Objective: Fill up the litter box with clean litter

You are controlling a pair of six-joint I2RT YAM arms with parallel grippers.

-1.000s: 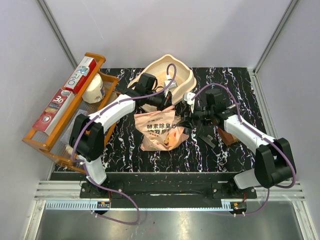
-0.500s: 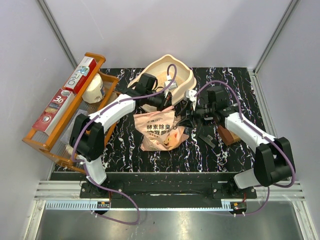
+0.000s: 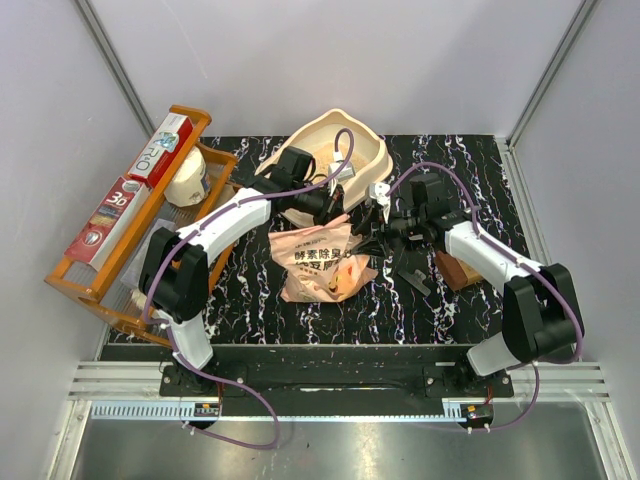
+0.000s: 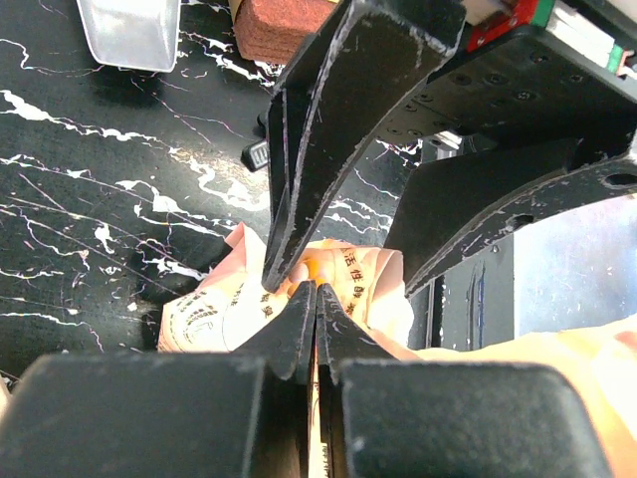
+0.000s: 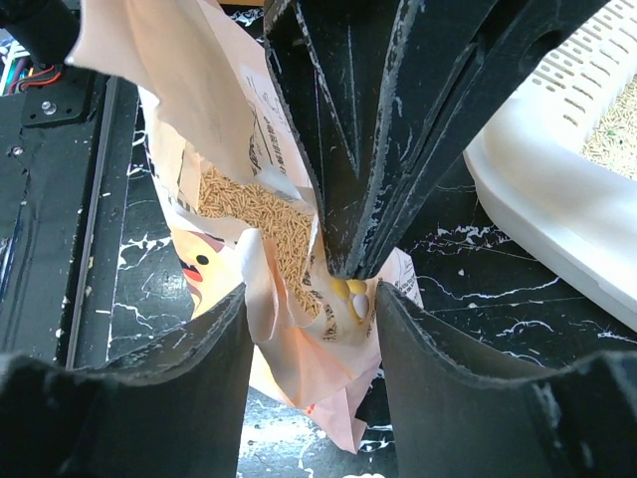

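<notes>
The cream litter box (image 3: pixel 372 152) stands at the back centre of the table; its pale rim (image 5: pixel 542 204) and some granules inside (image 5: pixel 619 139) show in the right wrist view. A pink cat-printed bag (image 3: pixel 320 262) lies in front of it, its open mouth showing the clean litter (image 5: pixel 254 214). My left gripper (image 3: pixel 335 207) is shut on the bag's top edge (image 4: pixel 373 289), with its fingertips (image 4: pixel 299 309) pressed together. My right gripper (image 5: pixel 314 334) is open, its jaws straddling the bag's crumpled right edge (image 5: pixel 318 349) without pinching it.
An orange wooden rack (image 3: pixel 75 275) with boxes and a white jar stands at the left. A brown block (image 3: pixel 452 270) and a black tool (image 3: pixel 412 272) lie right of the bag. A clear plastic container (image 4: pixel 129 30) shows in the left wrist view.
My right gripper drew back slightly, then came in again to the bag's right edge. My left gripper kept its hold on the bag's top and barely moved.
</notes>
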